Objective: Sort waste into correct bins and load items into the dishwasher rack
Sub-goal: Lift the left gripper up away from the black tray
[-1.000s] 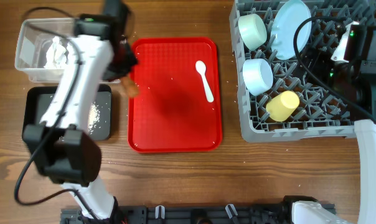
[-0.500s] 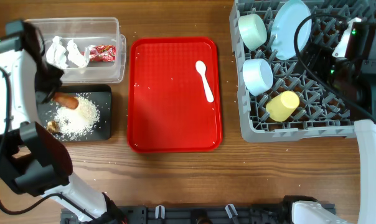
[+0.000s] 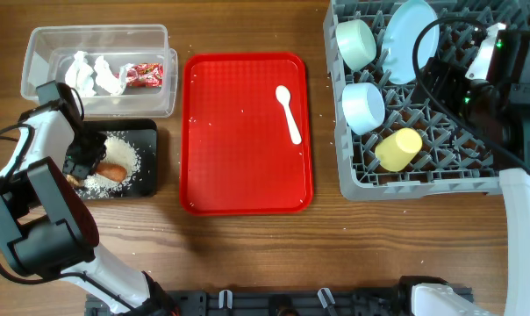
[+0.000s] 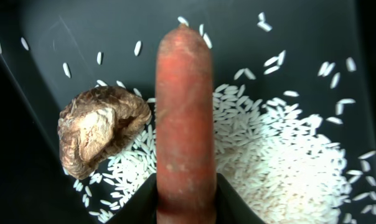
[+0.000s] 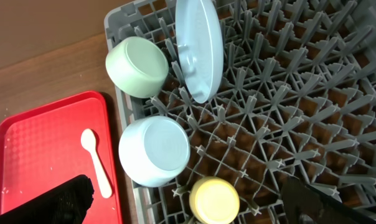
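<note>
**Two bins nearly sorted, one spoon not yet loaded**

Two bins sit by the left claw (image 3: 81, 161): the black tray (image 3: 146, 132) directly beneath it and the clear tub (image 3: 37, 53) just beyond it, up-table. The claw is letting go of one carrot (image 4: 185, 118), its fingers (image 4: 235, 205) still around the near end. It is leaving the carrot on the rice (image 4: 281, 168) (food waste goes together, I judge, so this looks like the drop spot). One brown scrap (image 4: 98, 134) lies just beside the carrot, at the edge of the rice. The tub takes the dry rubbish: crumpled tissue (image 3: 94, 72), two wads as far as I can tell, and one red wrapper (image 3: 144, 75).

Between the two claws lies one red tray (image 3: 230, 175). It bears one white spoon (image 3: 289, 114), well apart from either claw.

The right claw (image 5: 185, 183) hangs released and empty above the rack (image 5: 287, 93). Below it four items stand among the pegs, probably tilted to drain:

- one plate (image 5: 199, 43), on edge
- one mint bowl (image 5: 137, 65)
- one blue bowl (image 5: 154, 152)
- one yellow cup (image 5: 214, 199)
</note>
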You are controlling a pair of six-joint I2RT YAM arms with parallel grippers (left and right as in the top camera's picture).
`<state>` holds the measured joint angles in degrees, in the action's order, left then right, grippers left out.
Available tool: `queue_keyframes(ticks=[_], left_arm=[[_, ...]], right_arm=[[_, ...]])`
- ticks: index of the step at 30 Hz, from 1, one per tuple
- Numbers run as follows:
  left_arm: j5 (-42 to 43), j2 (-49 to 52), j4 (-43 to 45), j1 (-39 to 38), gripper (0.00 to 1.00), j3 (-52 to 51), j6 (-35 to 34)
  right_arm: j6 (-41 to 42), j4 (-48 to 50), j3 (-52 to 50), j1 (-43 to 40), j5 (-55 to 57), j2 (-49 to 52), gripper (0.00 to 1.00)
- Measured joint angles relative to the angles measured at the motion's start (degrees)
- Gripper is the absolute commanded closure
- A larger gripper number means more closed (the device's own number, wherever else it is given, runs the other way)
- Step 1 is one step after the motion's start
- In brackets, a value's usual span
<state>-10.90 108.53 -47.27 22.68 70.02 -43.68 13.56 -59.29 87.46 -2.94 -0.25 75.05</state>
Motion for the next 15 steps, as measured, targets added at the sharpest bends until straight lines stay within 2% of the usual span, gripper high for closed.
queue_keyframes(ticks=[3, 5, 11, 15], left_arm=[[0.0, 0.0, 0.22, 0.0, 0.57, -0.02, 0.02], [0.02, 0.0, 0.22, 0.0, 0.46, -0.02, -0.11], [0.07, 0.0, -0.39, 0.0, 0.4, 0.09, 0.57], [0.7, -0.22, -4.55, 0.0, 0.4, 2.58, 2.86]], right_arm=[[-0.39, 0.0, 0.0, 0.0, -0.2, 0.0, 0.0], [-0.42, 0.0, 0.0, 0.0, -0.37, 0.0, 0.0], [-1.46, 0.35, 0.0, 0.0, -0.44, 0.0, 0.0], [-1.92, 1.42, 0.0, 0.0, -1.11, 0.0, 0.0]])
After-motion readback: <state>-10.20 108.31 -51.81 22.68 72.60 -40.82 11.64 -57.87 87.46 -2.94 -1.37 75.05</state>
